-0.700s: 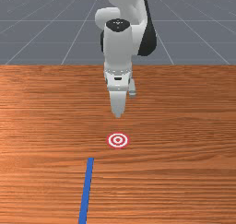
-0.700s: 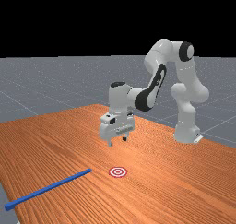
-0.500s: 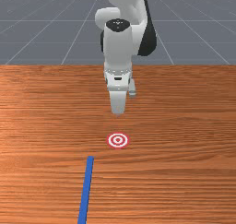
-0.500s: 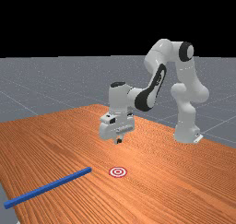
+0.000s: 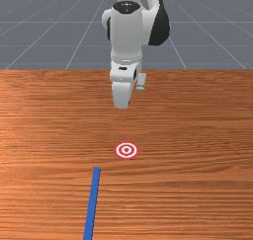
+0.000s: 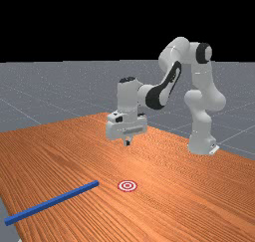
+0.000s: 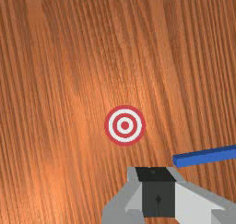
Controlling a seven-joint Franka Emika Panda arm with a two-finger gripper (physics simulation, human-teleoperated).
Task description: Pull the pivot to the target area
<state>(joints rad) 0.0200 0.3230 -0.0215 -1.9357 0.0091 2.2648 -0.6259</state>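
In the far view my gripper [image 6: 128, 143] hangs well above the table, fingertips together and holding nothing. The wrist view also shows the gripper [image 7: 156, 173] shut, with the target beyond its tips. A long blue bar [image 5: 92, 202] lies on the table toward the front view's bottom left; the far view has the bar [image 6: 54, 202] at its lower left. One end of the bar [image 7: 207, 156] is near the fingers in the wrist view, apart from them. The red-and-white ringed target [image 5: 126, 150] is flat on the wood, between the hand and the bar's near end.
The wooden table [image 6: 169, 201] stretches around the bar and target. Its edge runs by the bar's far end at the far view's lower left. The arm's base stands at the far view's right.
The fingers, apart at first, came together. Since then my hand has risen, moved slightly back toward the arm's base and turned a little. The bar shifted very slightly early on; the target stayed put.
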